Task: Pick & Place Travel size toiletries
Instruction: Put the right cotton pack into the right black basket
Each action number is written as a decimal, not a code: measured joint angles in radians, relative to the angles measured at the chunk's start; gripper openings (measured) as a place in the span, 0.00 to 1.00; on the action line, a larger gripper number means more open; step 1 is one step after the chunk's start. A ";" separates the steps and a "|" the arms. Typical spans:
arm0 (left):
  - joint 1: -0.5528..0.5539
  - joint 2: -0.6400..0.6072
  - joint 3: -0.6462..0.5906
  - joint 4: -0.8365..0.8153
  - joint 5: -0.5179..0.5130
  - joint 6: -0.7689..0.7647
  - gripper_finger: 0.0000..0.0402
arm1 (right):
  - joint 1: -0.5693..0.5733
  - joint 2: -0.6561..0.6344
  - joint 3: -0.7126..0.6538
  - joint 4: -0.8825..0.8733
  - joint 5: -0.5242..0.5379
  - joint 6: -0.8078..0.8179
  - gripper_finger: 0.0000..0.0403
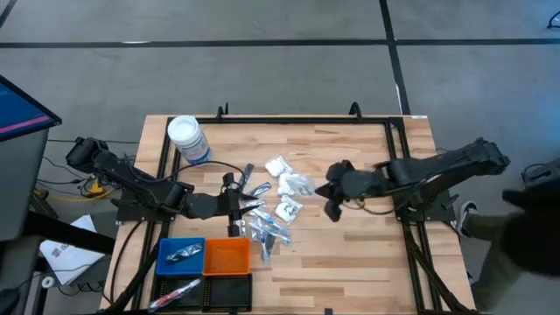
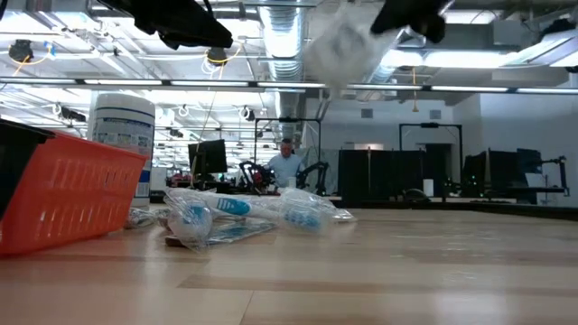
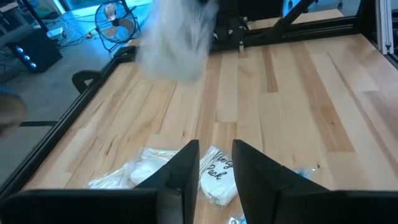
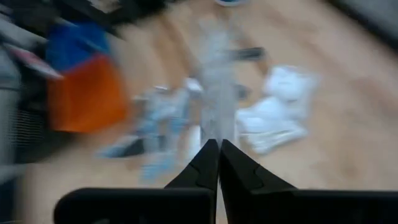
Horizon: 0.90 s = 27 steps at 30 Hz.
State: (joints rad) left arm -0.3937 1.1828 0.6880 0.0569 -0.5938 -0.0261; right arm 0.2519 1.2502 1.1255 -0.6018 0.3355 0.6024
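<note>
right pincer (image 4: 219, 144) pinching clear packet (image 4: 216, 74), lifted | left pincer (image 3: 216, 163) part spread over pile | risk: thin-edge hold, wrapper may slip mid-carry

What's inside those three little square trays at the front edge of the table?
The blue tray holds one clear-wrapped silvery item. The orange tray looks empty. The black tray shows a wrapped stick with a red end at its left side; its dark floor hides anything else.
</note>
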 joint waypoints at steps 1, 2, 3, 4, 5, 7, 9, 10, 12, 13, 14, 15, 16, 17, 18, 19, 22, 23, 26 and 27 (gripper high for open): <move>-0.001 0.000 0.000 -0.009 0.000 0.004 0.22 | 0.005 -0.018 0.000 0.007 -0.022 0.033 0.00; -0.001 0.000 0.000 -0.013 0.000 0.013 0.22 | 0.013 -0.032 0.000 0.008 -0.033 0.064 0.00; -0.001 0.000 0.000 -0.011 0.000 0.023 0.22 | 0.020 -0.040 -0.001 0.010 -0.044 0.088 0.00; -0.001 0.000 0.000 -0.006 0.000 0.038 0.22 | 0.029 -0.044 -0.001 0.022 -0.051 0.113 0.00; -0.001 0.000 0.000 0.001 0.000 0.056 0.22 | 0.037 -0.044 0.000 0.037 -0.060 0.128 0.00; -0.001 0.000 0.000 0.027 0.000 0.102 0.22 | 0.052 -0.040 -0.001 0.047 -0.079 0.139 0.00; 0.000 0.000 0.000 0.064 0.000 0.134 0.23 | 0.067 -0.023 0.001 0.075 -0.087 0.130 0.00; 0.001 -0.005 0.000 0.078 0.002 0.161 0.24 | 0.069 -0.014 0.001 0.074 -0.100 0.118 0.00; 0.011 -0.026 0.001 0.097 0.040 0.203 0.28 | 0.068 0.010 -0.001 0.074 -0.145 0.099 0.00; 0.025 -0.039 0.001 0.099 0.089 0.217 0.31 | 0.067 0.023 0.000 0.087 -0.171 0.096 0.00; 0.044 -0.051 0.001 0.097 0.147 0.226 0.34 | 0.067 0.034 -0.001 0.089 -0.189 0.092 0.00; 0.069 -0.062 0.001 0.097 0.213 0.225 0.38 | 0.067 0.048 -0.001 0.103 -0.210 0.081 0.00; 0.096 -0.070 0.001 0.096 0.278 0.214 0.42 | 0.065 0.064 0.000 0.144 -0.239 0.069 0.00; 0.122 -0.079 0.001 0.096 0.347 0.198 0.46 | 0.063 0.077 0.001 0.172 -0.268 0.059 0.00; 0.149 -0.083 0.001 0.096 0.415 0.172 0.51 | 0.059 0.087 0.000 0.188 -0.296 0.051 0.00; 0.175 -0.083 0.001 0.099 0.478 0.149 0.56 | 0.057 0.097 0.000 0.214 -0.320 0.045 0.00; 0.242 -0.071 0.001 0.097 0.666 0.121 0.69 | 0.050 0.111 0.002 0.259 -0.344 0.020 0.00; 0.262 -0.066 0.001 0.102 0.714 0.123 0.73 | 0.047 0.114 0.006 0.258 -0.348 0.013 0.00; 0.305 -0.051 0.001 0.140 0.798 0.124 0.81 | 0.040 0.114 0.020 0.282 -0.360 -0.014 0.00; 0.316 -0.051 0.001 0.145 0.829 0.126 0.83 | 0.038 0.114 0.024 0.296 -0.362 -0.021 0.00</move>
State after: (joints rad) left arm -0.0781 1.1320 0.6888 0.2023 0.2350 0.0999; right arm 0.2903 1.3638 1.1498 -0.3063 -0.0267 0.5813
